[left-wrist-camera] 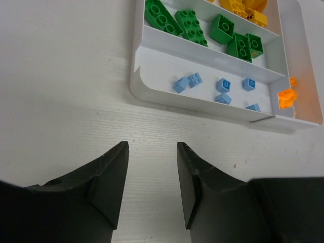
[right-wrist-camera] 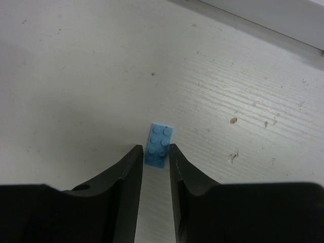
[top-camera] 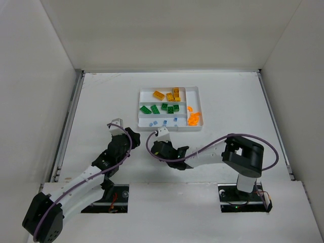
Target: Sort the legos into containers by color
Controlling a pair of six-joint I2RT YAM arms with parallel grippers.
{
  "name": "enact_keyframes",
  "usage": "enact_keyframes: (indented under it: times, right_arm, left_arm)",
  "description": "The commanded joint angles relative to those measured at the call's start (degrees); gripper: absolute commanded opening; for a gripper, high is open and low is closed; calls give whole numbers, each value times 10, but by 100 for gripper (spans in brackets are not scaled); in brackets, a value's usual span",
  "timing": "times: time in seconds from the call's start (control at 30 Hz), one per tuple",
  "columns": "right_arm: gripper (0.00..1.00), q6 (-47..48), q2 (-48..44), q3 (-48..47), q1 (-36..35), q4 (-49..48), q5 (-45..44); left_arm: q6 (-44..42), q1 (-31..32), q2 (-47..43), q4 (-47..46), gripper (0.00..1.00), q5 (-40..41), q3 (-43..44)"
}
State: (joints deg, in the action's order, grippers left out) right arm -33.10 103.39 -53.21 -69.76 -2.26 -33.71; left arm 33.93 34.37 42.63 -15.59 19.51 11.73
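We found the right gripper [right-wrist-camera: 156,149] low over the table [right-wrist-camera: 76,76], its two dark fingers drawn close together. One light blue brick [right-wrist-camera: 160,140] sat right at their tips. Its near end lay between the fingertips and its far end, studs up, poked out beyond them. Both inner faces were just beside the brick's sides, still closing, so we read it as not yet clamped. The brick also looked to be resting on the table surface.

From above, this gripper [top-camera: 162,132] stood just short of the near edge of the white tray [top-camera: 197,109], but we could not make out the brick in that view.

The left gripper [left-wrist-camera: 152,152] held nothing. Its fingers stood apart over bare table, a little way short of the tray's near left corner [left-wrist-camera: 137,88].

Inside the tray, the yellow bricks [top-camera: 169,94] filled the far long slot and the green bricks [left-wrist-camera: 223,28] the middle one. The small light blue pieces [left-wrist-camera: 224,85] lay in the near slot, and the orange pieces [top-camera: 194,119] were in the narrow slot on the right side.
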Motion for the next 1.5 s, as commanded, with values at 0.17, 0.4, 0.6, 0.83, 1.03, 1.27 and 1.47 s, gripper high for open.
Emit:
enact_keyframes:
  times: [0.17,0.4,0.6,0.83,1.03,1.27,1.47]
  right_arm:
    - [28,-16,21,-4,-14,36,-24]
    - [19,-10,-22,15,-14,10,-34]
    - [19,-7,-77,38,-7,-9,-22]
    - [19,18,-99,30,19,-21,-9]
    - [19,66,-113,-9,86,-53,27]
    - [20,95,-55,-65,162,-69,74]
    - [20,99,-12,-95,203,-72,102]
  left_arm:
    - [10,-12,-4,-18,48,5,-9]
    - [21,-17,-5,-19,57,5,-12]
    - [25,-22,-2,-22,68,5,-13]
    - [28,-26,5,-24,100,5,-14]
    - [29,-30,-2,-18,100,5,-14]
    - [32,-34,-24,-5,100,5,-27]
    - [37,-44,-28,-6,100,5,-36]
